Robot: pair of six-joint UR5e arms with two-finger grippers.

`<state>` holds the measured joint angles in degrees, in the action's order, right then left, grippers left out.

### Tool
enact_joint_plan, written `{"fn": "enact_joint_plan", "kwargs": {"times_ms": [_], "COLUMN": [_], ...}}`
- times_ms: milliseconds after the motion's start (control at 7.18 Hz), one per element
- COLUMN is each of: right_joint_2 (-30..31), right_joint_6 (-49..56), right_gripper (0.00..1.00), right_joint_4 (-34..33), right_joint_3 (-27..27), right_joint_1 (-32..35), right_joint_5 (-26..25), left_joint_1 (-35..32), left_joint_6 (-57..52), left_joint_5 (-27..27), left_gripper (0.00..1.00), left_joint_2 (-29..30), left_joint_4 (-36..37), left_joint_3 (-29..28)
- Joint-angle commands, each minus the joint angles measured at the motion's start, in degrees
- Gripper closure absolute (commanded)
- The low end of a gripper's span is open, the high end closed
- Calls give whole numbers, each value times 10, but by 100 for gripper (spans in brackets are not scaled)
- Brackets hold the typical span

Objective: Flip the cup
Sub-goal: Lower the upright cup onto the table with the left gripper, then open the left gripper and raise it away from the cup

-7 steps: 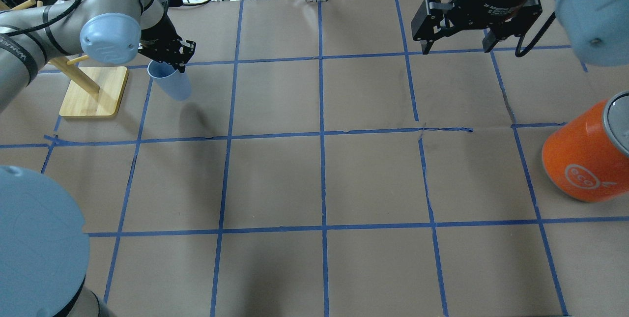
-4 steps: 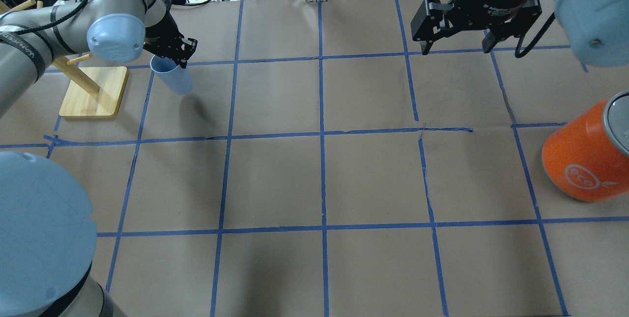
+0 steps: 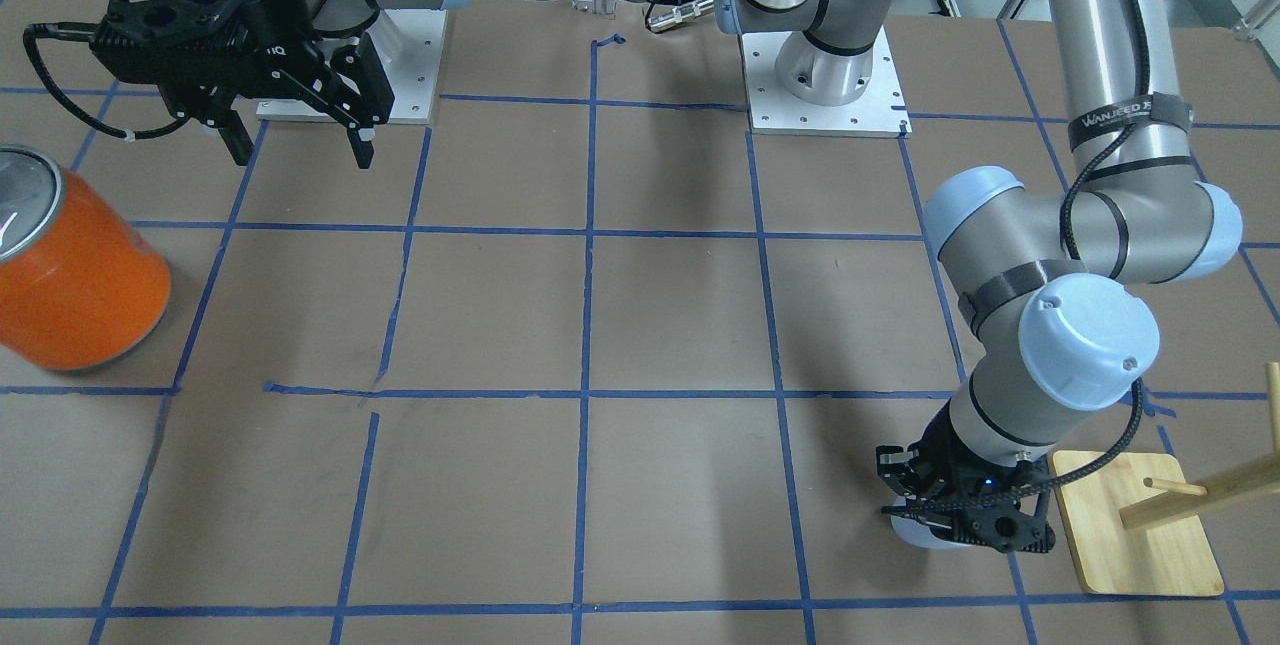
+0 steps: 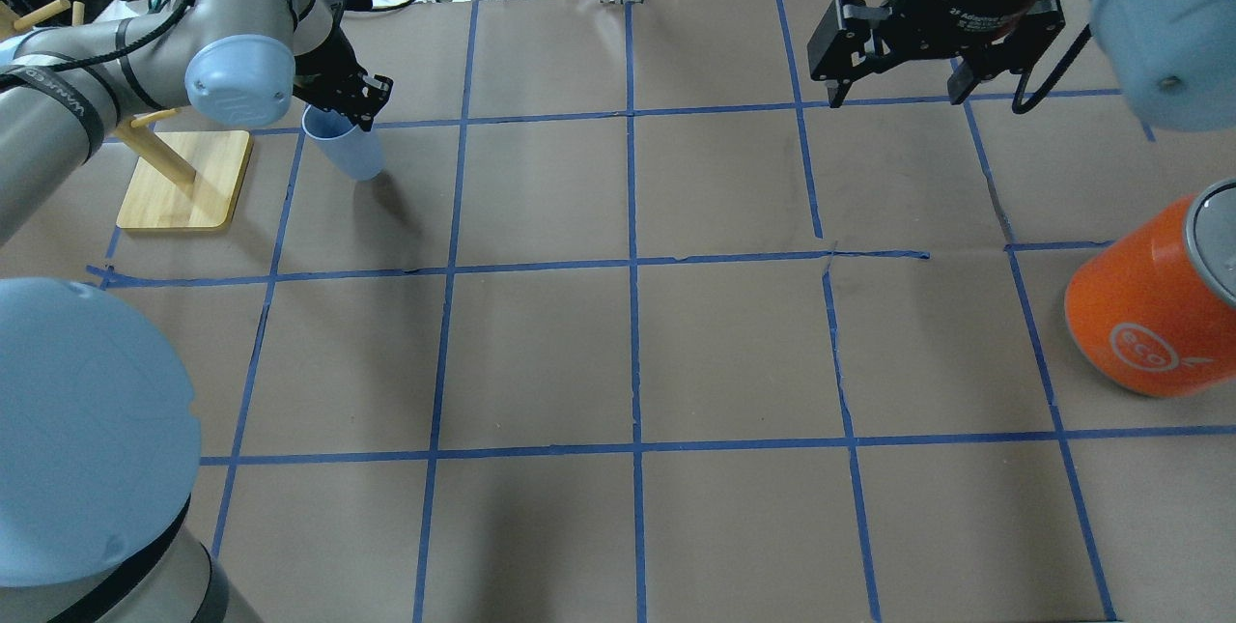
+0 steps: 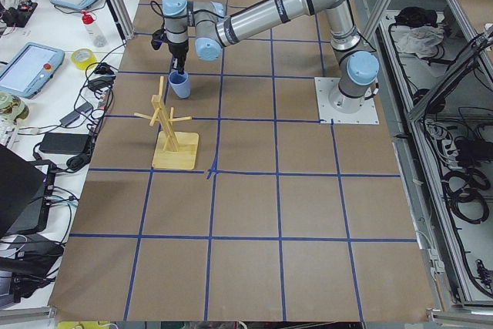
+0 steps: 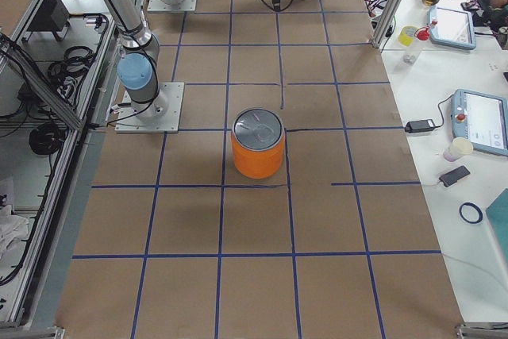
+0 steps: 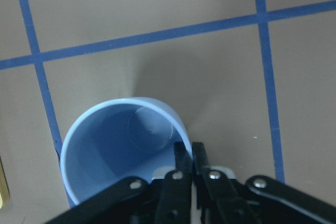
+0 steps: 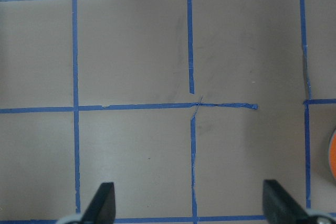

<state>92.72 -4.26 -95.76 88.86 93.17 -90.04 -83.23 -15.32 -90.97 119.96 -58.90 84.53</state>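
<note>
Overhead view, lower half of frame: bare tabletop, brown paper, blue tape grid. Nothing of the task here.

Right edge, mid-height: orange canister, silver top, standing. Not involved.

Upper left: wooden peg stand on its bamboo base. Just to its right, the cup, pale blue, mouth upward, narrow base toward the tabletop. It leans slightly. The wrist view looks straight down into the cup's open mouth to its bottom.

Left hand is closed on the cup's rim, with one finger inside the wall and one outside. Whether the base is seated on the tabletop or a hair above, cannot tell; its shadow lies tight beside it.

Top right: right hand hangs above bare tabletop, fingers spread wide, holding nothing.

Progress, as judged: the turn itself looks done, the cup mouth-up. Left to do: settle it flat, let go of the rim, lift clear without tipping it toward the stand.
</note>
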Motion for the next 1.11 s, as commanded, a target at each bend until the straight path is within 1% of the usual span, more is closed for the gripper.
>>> {"fn": "enact_joint_plan", "kwargs": {"times_ms": [0,139,279,418,697,975], "right_joint_2": [0,0,0,0,0,0], "right_joint_6": [-1,-1,0,0,0,0], "right_gripper": [0,0,0,0,0,0], "right_joint_4": [-1,-1,-1,-1,-1,-1], "right_joint_3": [0,0,0,0,0,0], "right_joint_1": [1,0,0,0,0,1], "right_joint_5": [2,2,2,2,2,3], "left_joint_1": [0,0,-1,-1,-9,-11], "left_joint_6": [3,4,7,7,7,28], "left_joint_5": [2,3,6,10,6,5], "left_gripper": [68,42,25,0,0,0], "left_joint_2": [5,7,7,2,-24,-90], "left_joint_4": [5,5,5,0,-12,-141], "left_joint_3": [10,13,13,12,9,-15]}}
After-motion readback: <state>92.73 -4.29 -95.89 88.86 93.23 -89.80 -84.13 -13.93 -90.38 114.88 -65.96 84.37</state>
